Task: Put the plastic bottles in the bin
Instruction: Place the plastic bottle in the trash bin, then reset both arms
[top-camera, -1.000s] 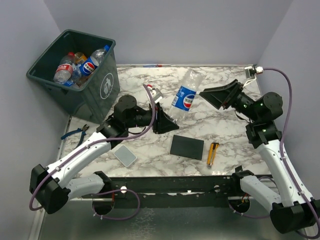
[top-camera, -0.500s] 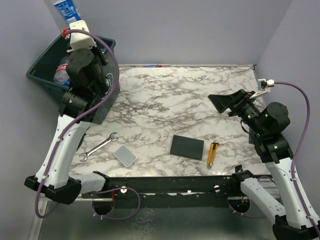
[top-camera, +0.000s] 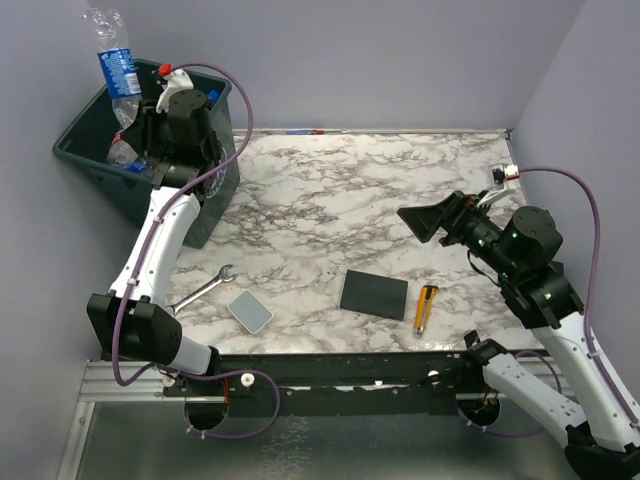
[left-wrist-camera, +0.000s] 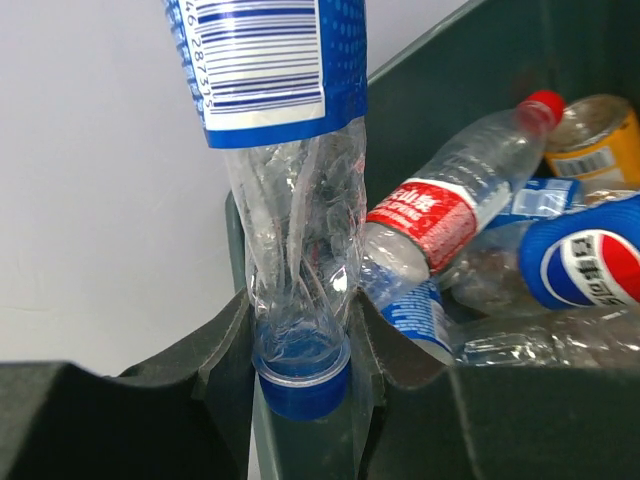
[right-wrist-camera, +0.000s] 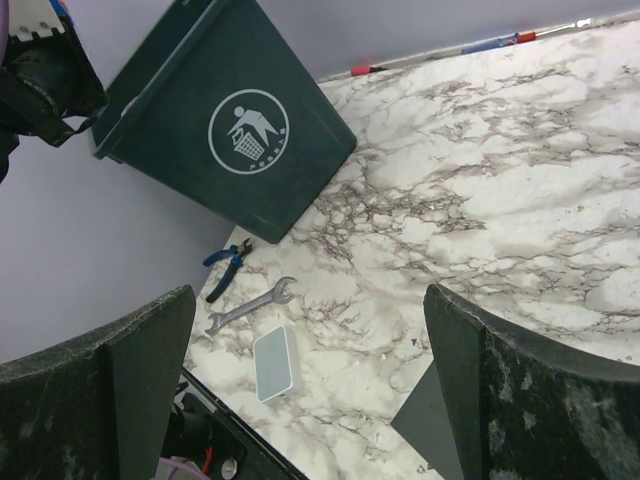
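Left wrist view: you are pinching a crushed bottle (left-wrist-camera: 290, 230) by its capped neck in the left gripper (left-wrist-camera: 300, 345), jaws nearly closed and the body rising beyond them, so it can drop into the bin (left-wrist-camera: 440, 60) just beside and below. Your right gripper (right-wrist-camera: 305, 390) is gaping wide, holding nothing.

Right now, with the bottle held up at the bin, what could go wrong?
1. The left gripper pinches the bottle only at the neck; the long crushed body above may swing or slip.
2. The bottle seems close to the bin's rim near the wall; released here, it might drop outside.
3. The pile of bottles in the bin could bounce a new one out.
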